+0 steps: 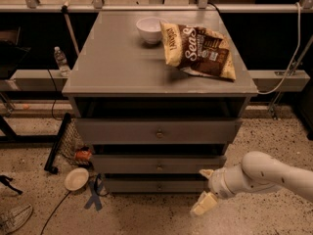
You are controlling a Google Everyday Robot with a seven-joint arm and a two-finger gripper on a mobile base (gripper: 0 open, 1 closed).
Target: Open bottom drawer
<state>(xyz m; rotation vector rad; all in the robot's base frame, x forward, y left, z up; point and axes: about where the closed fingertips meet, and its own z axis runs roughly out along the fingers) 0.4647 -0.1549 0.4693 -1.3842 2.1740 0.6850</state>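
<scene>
Down by the floor, the gripper (204, 189) hovers at the right end of the bottom drawer (146, 185), its fingers (202, 204) spread apart and empty. That drawer (lowest of three) sits beneath the middle drawer (157, 164).

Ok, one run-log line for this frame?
task: open bottom drawer | slim grey wooden bottom drawer: looks shut | gripper: fingers open, low by drawer's right end
</scene>
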